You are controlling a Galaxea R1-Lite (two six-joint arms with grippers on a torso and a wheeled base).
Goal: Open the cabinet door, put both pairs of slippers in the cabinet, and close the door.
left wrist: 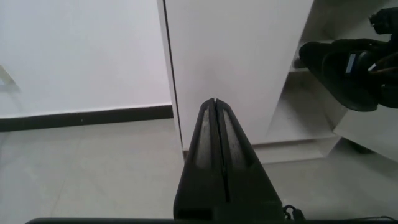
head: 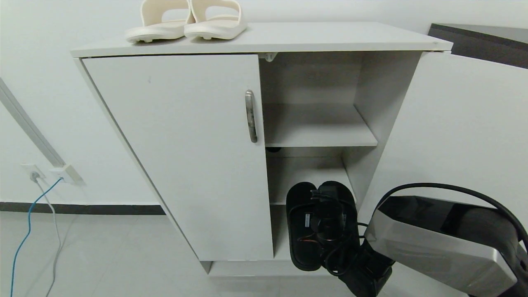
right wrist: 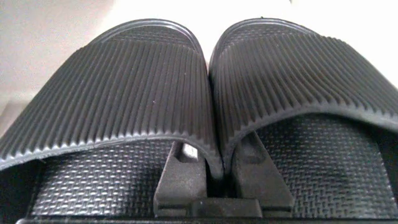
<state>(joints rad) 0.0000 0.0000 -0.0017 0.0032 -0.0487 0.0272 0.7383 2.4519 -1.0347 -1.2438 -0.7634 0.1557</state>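
Observation:
A white cabinet (head: 264, 39) has its left door (head: 177, 156) closed and its right door (head: 453, 132) swung open. A cream pair of slippers (head: 187, 24) lies on its top. My right gripper (head: 330, 222) is shut on the black pair of slippers (head: 303, 231), which hangs toes up in front of the lowest compartment. In the right wrist view, its fingers (right wrist: 180, 171) pinch the two inner strap edges of the black slippers (right wrist: 124, 93) together. My left gripper (left wrist: 214, 124) is shut on nothing, low over the floor before the closed door, with the black slippers (left wrist: 348, 68) off to one side.
Inside the open half are a bare middle shelf (head: 317, 128) and a lower shelf (head: 305, 177). A metal handle (head: 251, 116) runs down the closed door's edge. A wall socket (head: 35, 171) with a blue cable (head: 24, 235) is at the left. A dark surface (head: 482, 41) lies at the back right.

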